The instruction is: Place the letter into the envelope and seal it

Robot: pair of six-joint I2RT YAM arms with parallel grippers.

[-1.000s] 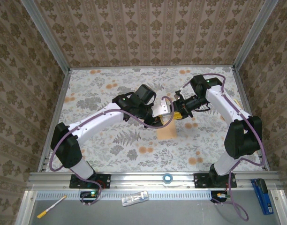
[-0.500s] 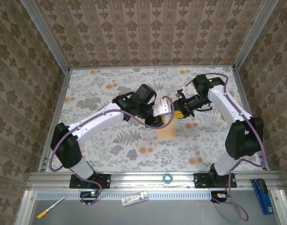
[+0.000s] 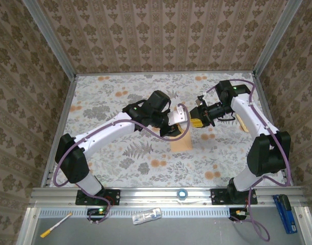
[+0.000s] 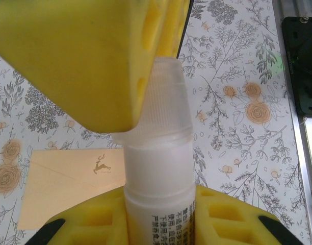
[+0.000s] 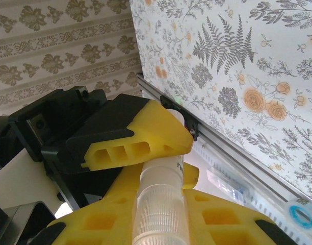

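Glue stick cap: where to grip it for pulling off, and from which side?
Pinch the ribbed cap across its round wall, coming end-on from the cap end, opposite the left gripper clamping the labelled tube. The ribs should give purchase and the straight walls suit flat fingers. The right gripper is placed that way.

A robot laboratory cell with homely dressing is shown. Beyond the aluminium rail (image 3: 146,193), to which the robot arms (image 3: 110,131) are bolted, a floral tablecloth (image 3: 125,163) is spread and boxed in by wallpapered panels (image 3: 161,35). On the near side of the rail, a marker (image 3: 56,225) and a blue tool (image 3: 285,206) are seen on a grey ledge (image 3: 197,227)
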